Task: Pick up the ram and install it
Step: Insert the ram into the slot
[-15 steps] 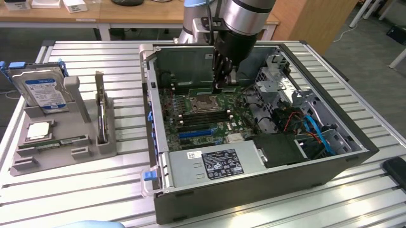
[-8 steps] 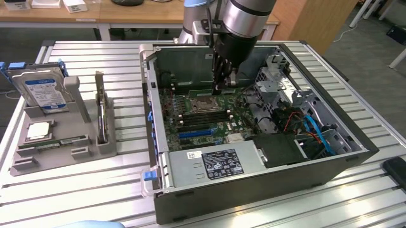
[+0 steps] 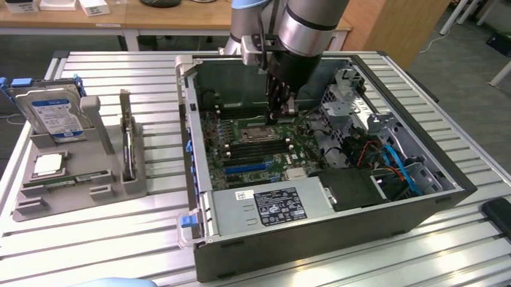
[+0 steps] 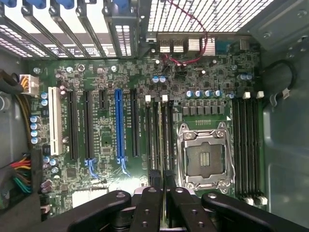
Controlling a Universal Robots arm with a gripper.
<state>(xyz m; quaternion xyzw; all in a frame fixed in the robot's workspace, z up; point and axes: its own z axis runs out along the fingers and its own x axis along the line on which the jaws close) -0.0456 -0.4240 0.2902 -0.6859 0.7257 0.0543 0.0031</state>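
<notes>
End effector pinched narrow on the ram, slot straight under it, socket just beside; pickup's done, seating looks unfinished imo.

Table: ribbed bare metal, satin. Case: matt dark sheet metal. Holder: matt grey plastic. Drive: polished metal, paper label. Board: glossy green laminate. Socket frame: bright metal. Gripper: smooth matt black. Arm: smooth satin grey.

Robotics lab or workshop, open computer case on a slatted metal workbench, robot arm above the case, parts stand beside it, wooden desks behind it.
</notes>
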